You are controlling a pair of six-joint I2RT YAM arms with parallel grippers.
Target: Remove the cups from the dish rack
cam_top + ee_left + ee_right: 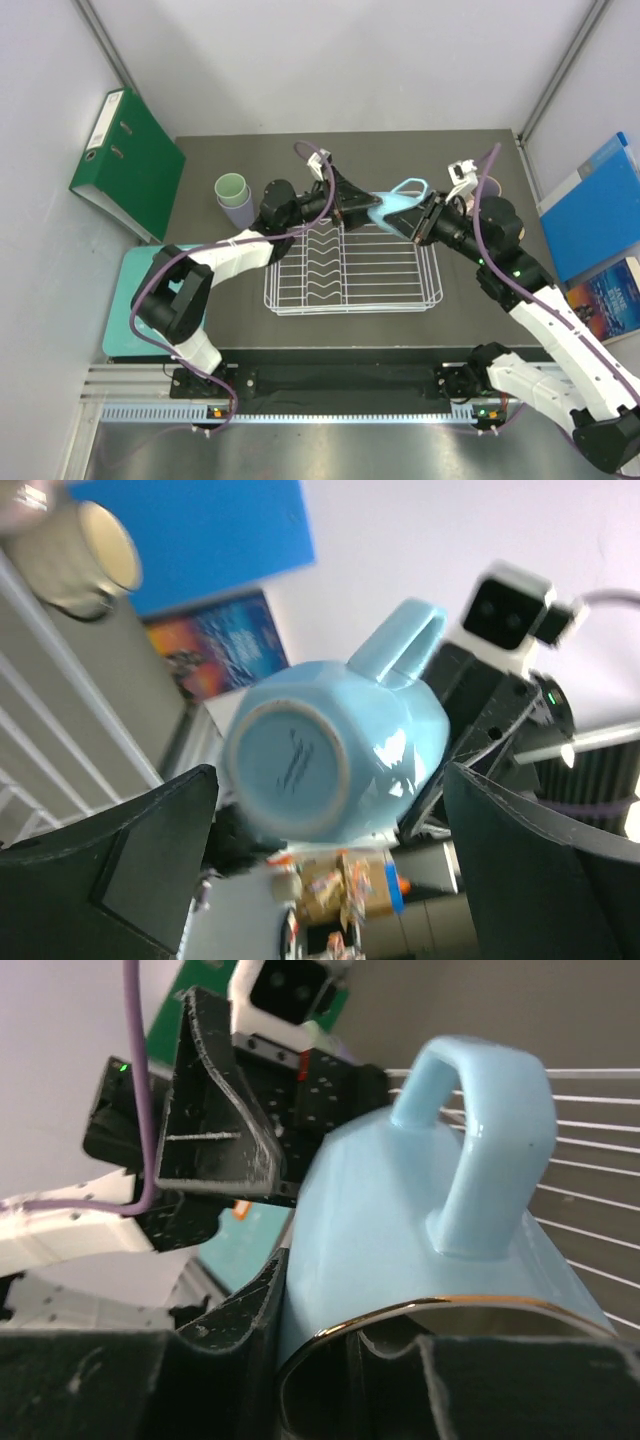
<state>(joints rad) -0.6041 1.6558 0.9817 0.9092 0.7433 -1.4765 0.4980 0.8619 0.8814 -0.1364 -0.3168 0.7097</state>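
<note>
Blue cup (396, 207) hung by the rack's (350, 292) far edge, rim clamped in the right gripper (418, 222). Left gripper (371, 209) gaped around its base.

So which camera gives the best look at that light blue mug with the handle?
The left wrist view: the light blue mug shows whole there, with its base, side and handle, though slightly blurred. The right wrist view shows only its handle and one side, close up. The top view shows it small and partly hidden.
</note>
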